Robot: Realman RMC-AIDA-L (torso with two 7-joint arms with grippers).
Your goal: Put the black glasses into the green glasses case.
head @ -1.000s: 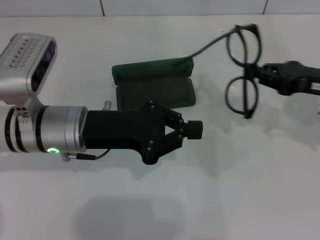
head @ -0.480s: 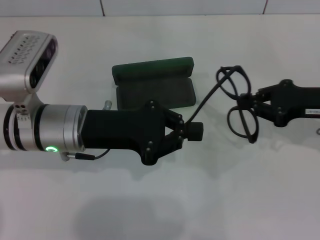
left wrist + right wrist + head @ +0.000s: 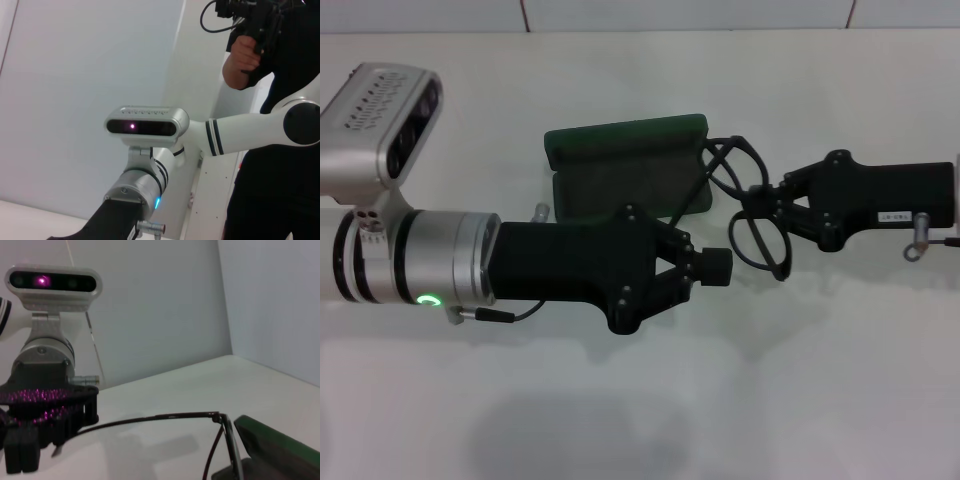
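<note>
- The right gripper (image 3: pixel 772 207) comes in from 3 o'clock in the head view, and its fingers are pinched tight on the black glasses (image 3: pixel 745 208) at the bridge between the two lenses
- The glasses hang in the air, just past the 3 o'clock end of the green glasses case (image 3: pixel 628 167)
- One long thin arm of the glasses reaches over the corner of the case
- The case lies open on the white table (image 3: pixel 820 380), with its lid toward 12 o'clock and its dark soft inside facing up
- The left gripper (image 3: pixel 716 265) sits at 6 o'clock from the case, its fingers are closed together and it holds nothing
- The glasses look very light and thin, so they can bend or snap if squeezed hard
- The lenses are smooth and could slip or scratch, so the bridge or the frame is the best place to hold
- The long arms stick out and could catch on the case edge, so I think they need to go in gently and flat
</note>
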